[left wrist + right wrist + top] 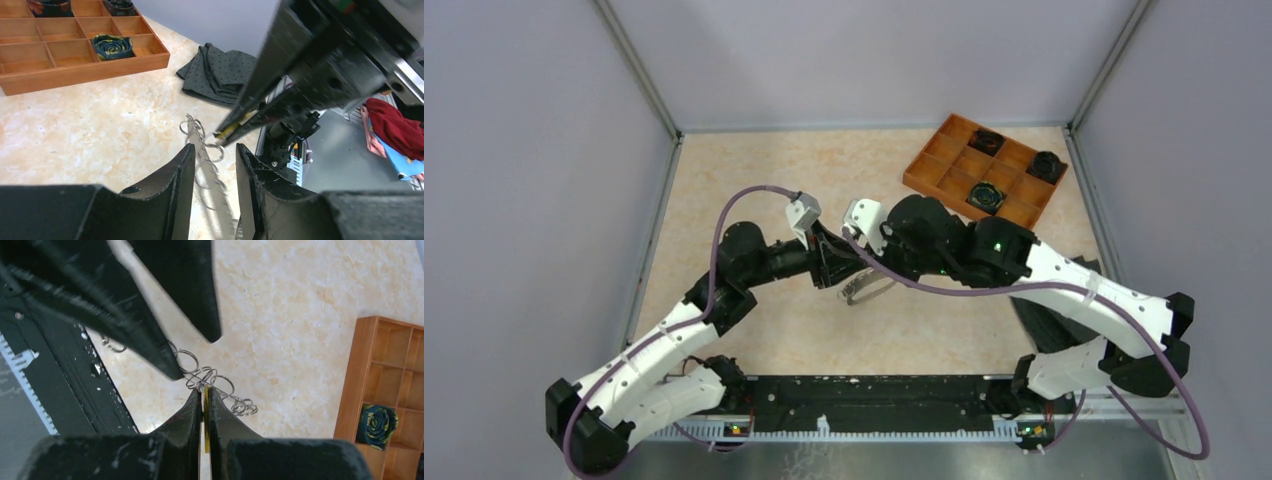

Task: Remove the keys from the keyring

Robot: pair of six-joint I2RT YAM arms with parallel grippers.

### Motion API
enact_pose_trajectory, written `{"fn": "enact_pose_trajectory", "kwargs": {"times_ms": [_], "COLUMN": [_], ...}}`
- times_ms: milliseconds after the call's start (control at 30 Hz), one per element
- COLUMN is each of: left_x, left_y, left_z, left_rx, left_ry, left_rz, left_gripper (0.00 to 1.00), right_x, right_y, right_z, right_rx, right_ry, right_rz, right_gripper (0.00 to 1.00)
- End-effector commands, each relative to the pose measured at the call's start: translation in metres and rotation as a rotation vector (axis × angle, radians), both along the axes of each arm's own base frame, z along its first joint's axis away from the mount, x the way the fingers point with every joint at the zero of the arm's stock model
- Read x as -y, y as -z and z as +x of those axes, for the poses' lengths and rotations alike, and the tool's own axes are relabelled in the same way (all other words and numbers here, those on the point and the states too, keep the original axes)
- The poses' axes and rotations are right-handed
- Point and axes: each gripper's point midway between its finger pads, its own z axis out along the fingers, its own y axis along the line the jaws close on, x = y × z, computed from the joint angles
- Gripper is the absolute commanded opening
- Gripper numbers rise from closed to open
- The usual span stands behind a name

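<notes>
The pale marbled table carries a wooden compartment tray far off and a crumpled dark dotted cloth nearer; both are well apart from the work. My two arms meet over the middle of the table.

My left gripper is narrow, its fingers flanking the keyring, a flat grey metal strip with a toothed edge. I cannot tell whether they press on it or only bracket it. My right gripper is closed tight on the keys, of which I see only a thin yellow tag edge-on between the fingers. A tangle of small thin wire rings links tag and keyring just beyond my right fingertips.

I judge the step to be working the tag free. It should go best with the left holding the keyring steady while the right turns the tag along its coil rather than tugging. The metal looks smooth and hard, so it could slip.
</notes>
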Motion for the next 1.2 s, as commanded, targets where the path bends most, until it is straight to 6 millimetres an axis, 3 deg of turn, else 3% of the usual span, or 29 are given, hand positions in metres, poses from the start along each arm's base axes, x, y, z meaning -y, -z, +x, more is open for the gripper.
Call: {"fn": "enact_pose_trajectory", "kwargs": {"times_ms": [0,267,400,667,900,1167], "left_x": [0.0,-0.006,-0.002,0.019,0.027,0.02], "left_y": [-0.02,-0.025,-0.026,-0.008,0.01,0.017], "left_z": [0.001,0.008,0.001,-0.021,-0.009,0.012], "left_rx": [0.083,0.182,0.277,0.464,0.582,0.605], "left_ry": [-0.042,-0.149,-0.144,-0.124,-0.219,-0.366], "left_rz": [-0.007,-0.024,-0.041,-0.039,-0.04,-0.042], "left_gripper": [0.41,0.38,0.36,0.32,0.27,0.24], "right_x": [-0.003,0.002,0.003,0.008,0.007,0.007], "right_y": [-0.021,-0.021,-0.02,-0.023,-0.024,-0.03], "right_z": [0.02,0.04,0.045,0.048,0.042,0.038], "right_rx": [-0.038,-0.148,-0.211,-0.28,-0.299,-0.306], "right_ry": [0.085,0.192,0.239,0.277,0.275,0.272], "right_rz": [0.082,0.127,0.165,0.22,0.247,0.279], "right_gripper": [0.0,0.0,0.0,0.0,0.0,0.0]}}
